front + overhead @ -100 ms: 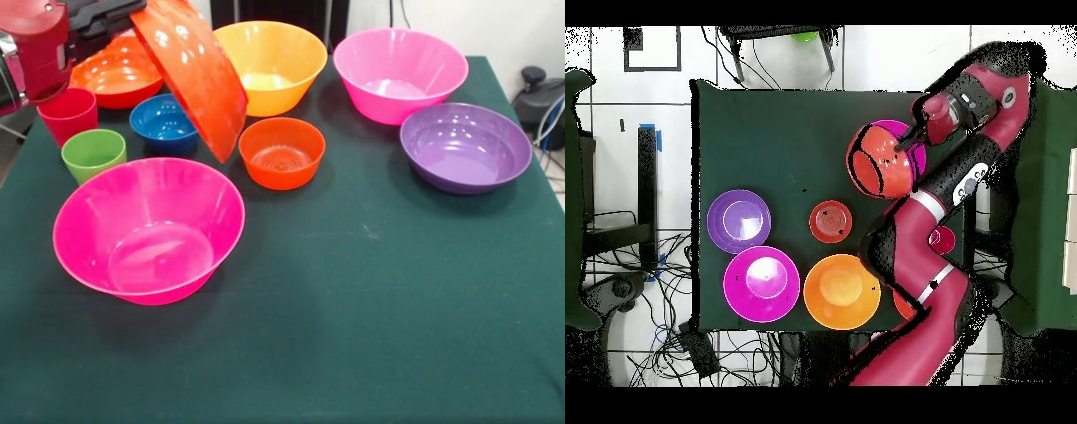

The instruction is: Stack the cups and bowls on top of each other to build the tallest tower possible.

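The gripper (132, 11) is entering the front view at the top left corner, its fingers closing on the rim of a red-orange bowl (199, 75). That bowl is hanging clear of the bench (380, 291), tilted steeply so its underside is facing the camera. It is sitting above the far rim of the near magenta bowl (148, 230), which is resting upright and empty on the green cloth. In the overhead view the held red-orange bowl (880, 162) is overlapping the magenta bowl (903, 135) beneath it, with the gripper (915, 138) at its rim and the red arm (935, 200) crossing the right side of the bench.

Behind the held bowl, a second red-orange bowl (115, 75) is standing at the far left. A red-pink cup (69, 115) and a lime green cup (94, 154) are standing upright just beside each other, with the small blue bowl (163, 122) to their right. The small orange-red bowl (282, 152) is sitting near the middle, and the large light orange bowl (272, 64) behind it. The second magenta bowl (399, 72) is standing at the far right, with the purple bowl (465, 146) just in front of it, their rims close. No bowl is nesting in another.
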### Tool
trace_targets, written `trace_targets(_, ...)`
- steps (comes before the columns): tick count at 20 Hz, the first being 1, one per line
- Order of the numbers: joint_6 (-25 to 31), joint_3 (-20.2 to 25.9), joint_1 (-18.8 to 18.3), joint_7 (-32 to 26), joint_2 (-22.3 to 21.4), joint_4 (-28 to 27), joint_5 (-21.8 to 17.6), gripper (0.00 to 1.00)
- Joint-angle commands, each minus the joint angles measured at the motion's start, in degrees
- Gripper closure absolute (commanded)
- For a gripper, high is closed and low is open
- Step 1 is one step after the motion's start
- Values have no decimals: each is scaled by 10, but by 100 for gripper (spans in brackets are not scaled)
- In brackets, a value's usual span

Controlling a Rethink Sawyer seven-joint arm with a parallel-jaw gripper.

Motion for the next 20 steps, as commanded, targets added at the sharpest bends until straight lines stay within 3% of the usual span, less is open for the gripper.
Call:
trace_targets(1,53,-72,21,124,18,-33,50,100)
trace_targets(6,53,-132,19,173,21,-15,158,100)
trace_targets(10,52,-148,22,205,24,-12,200,100)
trace_targets(15,50,-165,19,193,23,-10,207,100)
trace_targets(20,47,-202,9,96,6,-5,149,100)
